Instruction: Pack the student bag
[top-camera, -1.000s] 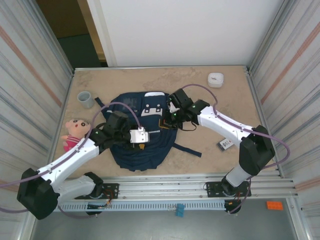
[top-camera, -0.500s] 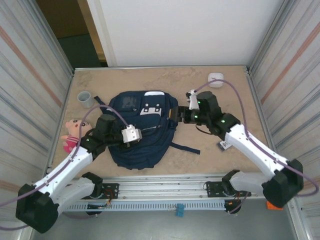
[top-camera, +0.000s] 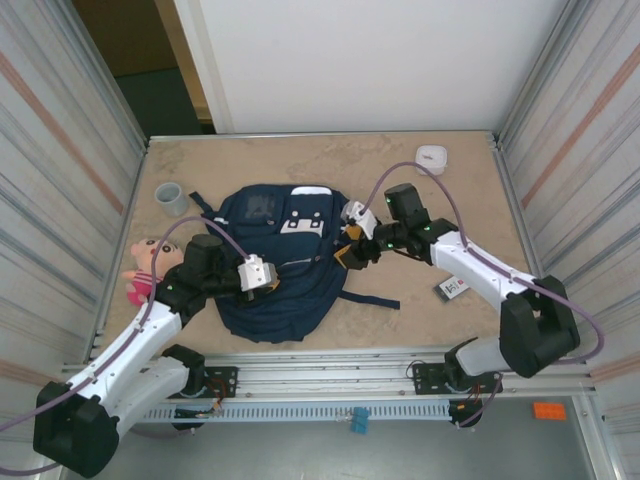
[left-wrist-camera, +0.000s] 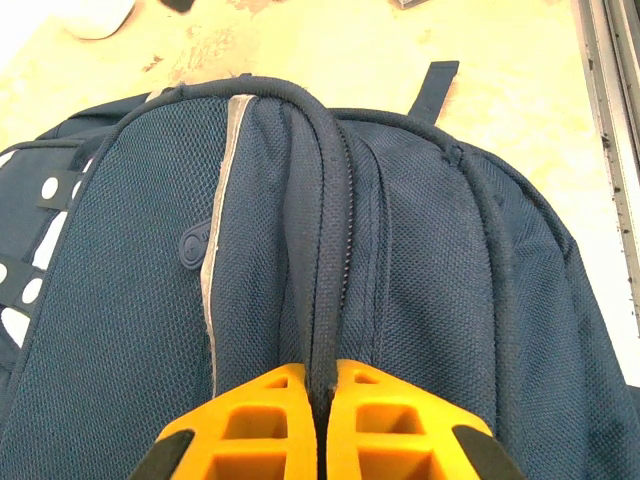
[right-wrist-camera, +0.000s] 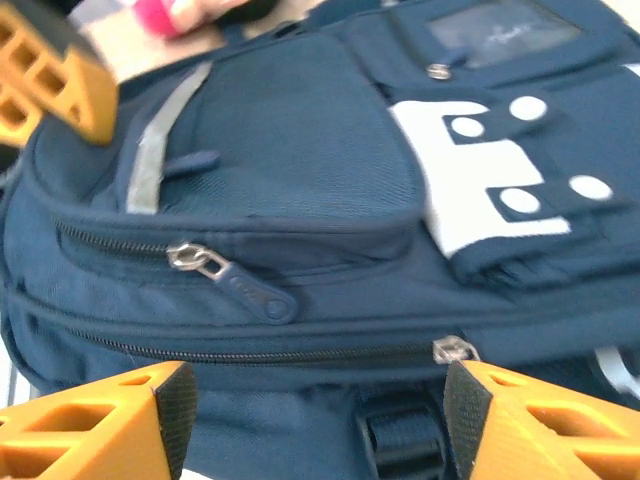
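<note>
The student bag (top-camera: 290, 265), a navy backpack with white patches near its top, lies flat mid-table. My left gripper (top-camera: 270, 280) rests on its left half. In the left wrist view its orange fingers (left-wrist-camera: 250, 420) are shut on a raised fold of the bag (left-wrist-camera: 130, 300) along a zipper line. My right gripper (top-camera: 345, 255) is at the bag's right side, open wide. In the right wrist view its pads (right-wrist-camera: 175, 395) stand far apart around the bag's (right-wrist-camera: 300, 160) side. A silver zipper pull (right-wrist-camera: 452, 350) sits just by the right pad.
A pink plush doll (top-camera: 148, 265) lies left of the bag, with a grey cup (top-camera: 170, 198) behind it. A white round object (top-camera: 432, 158) sits at the back right, and a small card (top-camera: 452, 288) lies right of the bag. A loose strap (top-camera: 372, 297) trails right.
My right gripper swung away to the right, then came back down against the bag's right side. The left gripper drew slightly left and closed on the fabric, and the bag shifted a little.
</note>
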